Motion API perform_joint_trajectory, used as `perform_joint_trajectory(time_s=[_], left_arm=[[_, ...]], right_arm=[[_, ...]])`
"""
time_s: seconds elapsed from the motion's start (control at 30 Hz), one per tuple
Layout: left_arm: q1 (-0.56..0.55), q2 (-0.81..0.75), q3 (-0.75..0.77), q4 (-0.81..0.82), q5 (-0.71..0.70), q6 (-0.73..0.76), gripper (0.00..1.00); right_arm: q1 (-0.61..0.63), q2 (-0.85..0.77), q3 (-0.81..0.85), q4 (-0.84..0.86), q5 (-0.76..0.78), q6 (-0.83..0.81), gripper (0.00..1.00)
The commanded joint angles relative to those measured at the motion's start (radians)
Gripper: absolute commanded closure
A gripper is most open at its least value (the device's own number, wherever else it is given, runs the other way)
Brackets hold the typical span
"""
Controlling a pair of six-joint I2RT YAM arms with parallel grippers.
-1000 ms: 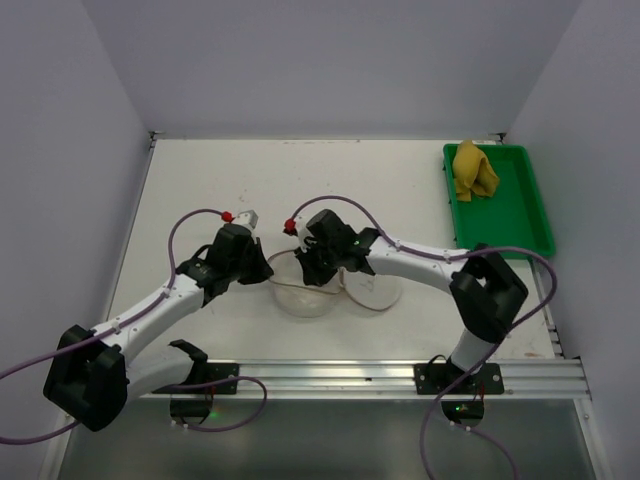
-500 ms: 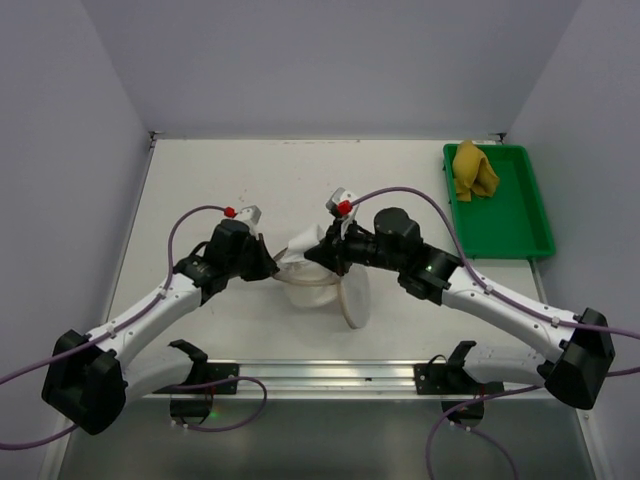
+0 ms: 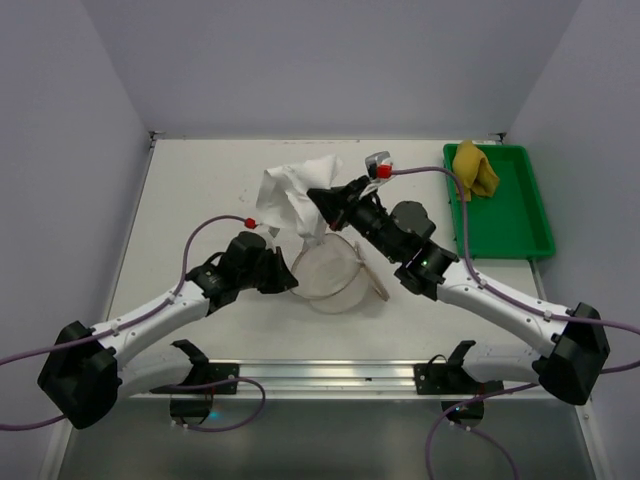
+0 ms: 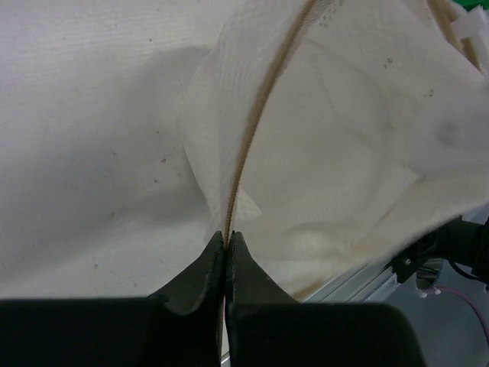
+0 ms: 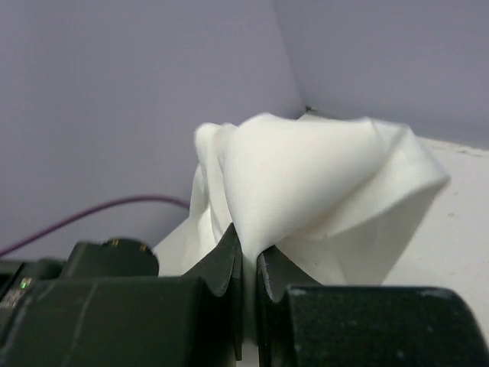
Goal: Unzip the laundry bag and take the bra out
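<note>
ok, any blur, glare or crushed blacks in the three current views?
Top external: sharp and evenly lit, only soft shadows under the arms. Left wrist: laundry bag weave readable, left gripper near-black with little detail. Right wrist: the cloth is bright and its weave washed out, right gripper dark and soft in the foreground.

The laundry bag (image 3: 335, 280) is cream-white, a fine see-through mesh with a tan band round its rim, and the bra above it is a plainer, brighter white. Far right, a cloth (image 3: 473, 170) is mustard-yellow against a bright green tray (image 3: 520, 235). The left arm (image 3: 150, 315) and right arm (image 3: 500, 305) are white with black joints; the left gripper (image 4: 227, 243) and right gripper (image 5: 248, 252) are black. The cables (image 5: 114, 201) are purple, tipped with red caps (image 3: 381, 172). The table (image 3: 200, 180) is off-white and faintly speckled, the walls (image 3: 330, 60) pale lilac-grey.
</note>
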Motion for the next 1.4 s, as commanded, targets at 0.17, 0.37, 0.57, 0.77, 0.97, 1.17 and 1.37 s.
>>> perform_joint_trajectory(time_s=[0.17,0.37,0.57,0.77,0.97,1.17,1.37], left_arm=[[-0.021,-0.035,-0.013,-0.005,-0.138,-0.031,1.00],[0.021,-0.032,0.033,-0.033,-0.148,0.017,1.00],[0.077,-0.053,0.049,-0.065,-0.151,0.058,1.00],[0.110,-0.063,0.049,-0.070,-0.134,0.072,1.00],[0.111,-0.075,0.039,-0.074,-0.132,0.077,1.00],[0.114,-0.066,0.032,-0.068,-0.129,0.081,1.00],[0.120,-0.058,0.029,-0.073,-0.126,0.086,1.00]], right_arm=[[-0.144,-0.099,0.037,0.065,0.177,-0.016,1.00],[-0.376,-0.206,0.018,-0.161,0.372,-0.066,1.00],[-0.703,-0.312,0.050,-0.339,0.405,-0.063,1.00],[-0.964,-0.224,0.062,-0.420,0.301,0.033,1.00],[-1.054,-0.041,0.074,-0.401,0.244,0.090,1.00],[-1.083,0.128,0.117,-0.396,0.214,0.145,1.00],[-1.123,0.263,0.151,-0.399,0.257,0.173,1.00]])
